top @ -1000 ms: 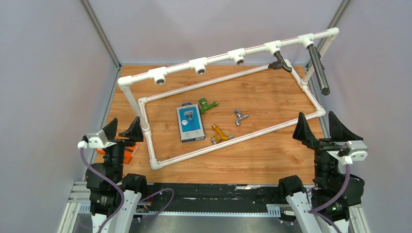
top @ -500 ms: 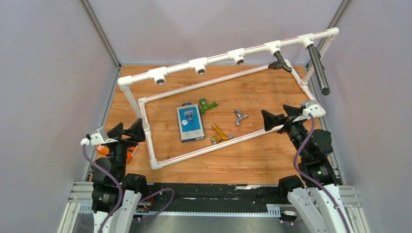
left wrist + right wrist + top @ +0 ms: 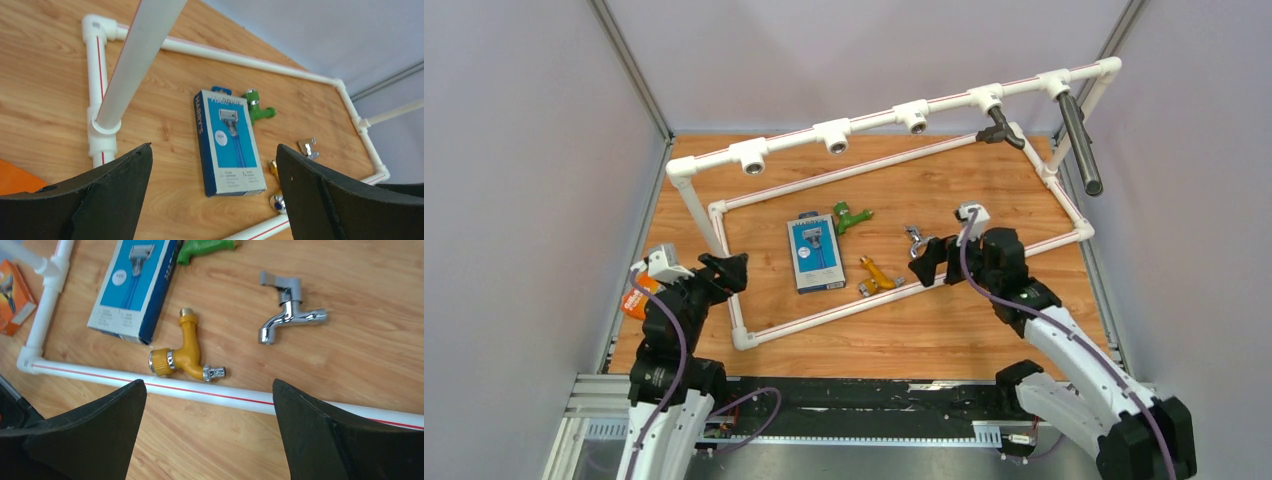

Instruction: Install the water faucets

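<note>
While our right gripper point(image 3: 206, 390) hangs spread above the white pipe point(image 3: 240, 401), we see the yellow tap point(image 3: 186, 357) and shiny chrome tap point(image 3: 290, 315) lying on the wood point(image 3: 350, 350) just beyond it, the green tap point(image 3: 205, 250) farther.

The table point(image 3: 350, 365) is warm orange-brown wood grain with darker streaks. The pipe frame point(image 3: 240, 401) is white, with a thin red line running along its lengths. The yellow-orange faucet point(image 3: 182, 352) has a silver collar and a silver end; the chrome faucet point(image 3: 287, 307) is mirror-bright silver; the green faucet point(image 3: 257, 111) is vivid green. The razor pack point(image 3: 227, 142) is dark blue at the sides, with a paler blue-grey face, a blue-handled razor pictured on it and white lettering. The box point(image 3: 15, 295) is orange. The bar point(image 3: 1081, 145) is dark grey-black. The left gripper point(image 3: 214, 150) and the right gripper point(image 3: 208, 385) are matt black, and the walls point(image 3: 524, 150) pale lilac-grey
</note>
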Robot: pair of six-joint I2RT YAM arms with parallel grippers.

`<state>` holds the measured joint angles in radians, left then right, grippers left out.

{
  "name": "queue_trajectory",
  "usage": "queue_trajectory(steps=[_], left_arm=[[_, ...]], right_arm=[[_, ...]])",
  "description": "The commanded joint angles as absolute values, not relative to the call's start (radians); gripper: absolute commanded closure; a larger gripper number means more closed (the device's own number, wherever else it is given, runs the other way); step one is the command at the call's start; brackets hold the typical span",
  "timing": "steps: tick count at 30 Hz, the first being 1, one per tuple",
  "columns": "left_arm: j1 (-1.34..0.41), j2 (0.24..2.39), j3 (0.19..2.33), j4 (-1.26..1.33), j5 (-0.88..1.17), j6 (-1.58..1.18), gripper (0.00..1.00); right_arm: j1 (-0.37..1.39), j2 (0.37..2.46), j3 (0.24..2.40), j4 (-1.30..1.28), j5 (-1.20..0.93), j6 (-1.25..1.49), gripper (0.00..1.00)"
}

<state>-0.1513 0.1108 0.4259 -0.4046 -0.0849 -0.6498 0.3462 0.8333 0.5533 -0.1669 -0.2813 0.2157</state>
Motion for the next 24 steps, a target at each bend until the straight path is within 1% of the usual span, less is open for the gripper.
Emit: queue_trajectory(steps=[1,4,7,10,12,15,17,18,19,24], left_arm=[[-0.156,0.250,0.407,-0.362,0.039,-0.718,0.01],[-0.156,0.369,0.416,-0.331,0.116,-0.724,0.02],[-0.156,0.486,0.417,-0.302,0.202,-0.732,0.02],[-0.160,0.508,0.402,-0.273,0.225,-0.741,0.02],[-0.163,0.497,0.394,-0.272,0.225,-0.742,0.02],[-0.167,0.482,0.388,-0.276,0.230,-0.741,0.03],[-0.172,0.477,0.382,-0.276,0.238,-0.742,0.03],[-0.173,0.477,0.380,-0.272,0.241,-0.745,0.04],[-0.175,0.477,0.376,-0.267,0.248,-0.747,0.04],[-0.198,0.502,0.365,-0.239,0.271,-0.759,0.04]], right_arm=[[0.481,0.971,0.590,-0.094,-0.189,0.189,0.00],[0.567,1.099,0.646,-0.098,-0.100,0.160,0.00],[0.624,1.225,0.707,-0.113,-0.077,0.126,0.02],[0.664,1.330,0.750,-0.120,-0.045,0.086,0.08],[0.670,1.382,0.787,-0.129,-0.043,0.063,0.16],[0.676,1.452,0.828,-0.150,-0.051,0.029,0.31],[0.683,1.492,0.848,-0.158,-0.043,0.015,0.49],[0.687,1.511,0.854,-0.164,-0.040,0.014,0.54],[0.690,1.525,0.861,-0.172,-0.038,0.009,0.56],[0.707,1.592,0.885,-0.212,-0.038,-0.029,0.55]])
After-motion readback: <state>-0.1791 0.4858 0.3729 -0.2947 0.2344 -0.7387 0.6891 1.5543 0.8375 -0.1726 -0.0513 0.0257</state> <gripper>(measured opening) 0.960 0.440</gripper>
